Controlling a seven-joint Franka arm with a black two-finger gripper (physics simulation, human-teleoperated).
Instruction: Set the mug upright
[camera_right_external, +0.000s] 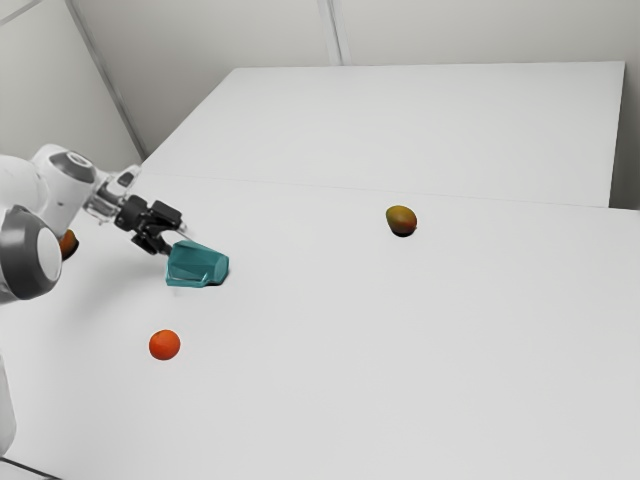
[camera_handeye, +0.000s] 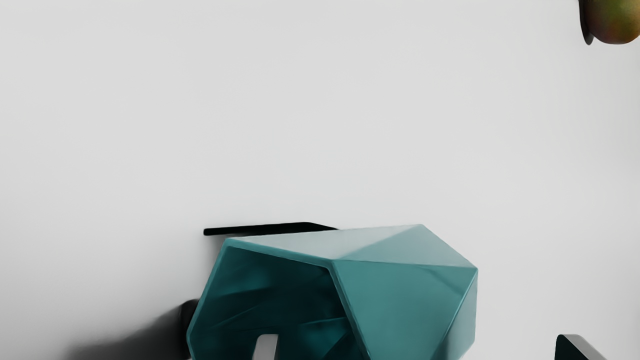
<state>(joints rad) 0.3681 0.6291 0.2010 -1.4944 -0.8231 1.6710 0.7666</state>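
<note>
Tabletop (camera_right_external: 420, 370) first, biggest by a mile: plain white, with a thin line across it and another pale flat stretch (camera_right_external: 430, 125) beyond. Pretty crisp edges on that far part, one slanted on the exterior view's left, one steep on its right. Next size down, the white arm (camera_right_external: 65, 195), in from the exterior view's left, with grey caps at the joints. Then the black gripper (camera_right_external: 175, 242), low over the table and spread wide, right by the mug (camera_right_external: 197, 266).

As for the mug itself: teal, tipped over on its side on the table, wider open end towards the exterior view's left, narrower base end towards its right. Super faceted, all big flat angular faces, paler on the upper ones, solid teal on the side, really dark inside. Angular rim too, with a thin lighter edge. In the wrist view, one fingertip (camera_handeye: 266, 347) across the dark mouth, the other out past the base end, with a gap in between. Can't tell about actual contact at the mouth.

Room-wise, a long run of white between mug and greenish-red mango (camera_right_external: 401, 220), well apart, over towards the exterior view's right. Much nearer the mug, a small bright orange (camera_right_external: 165, 345), with a strip of bare white between. Also a brownish-orange thing (camera_right_external: 68, 243), partly hidden behind the arm, too covered for a proper size guess.
</note>
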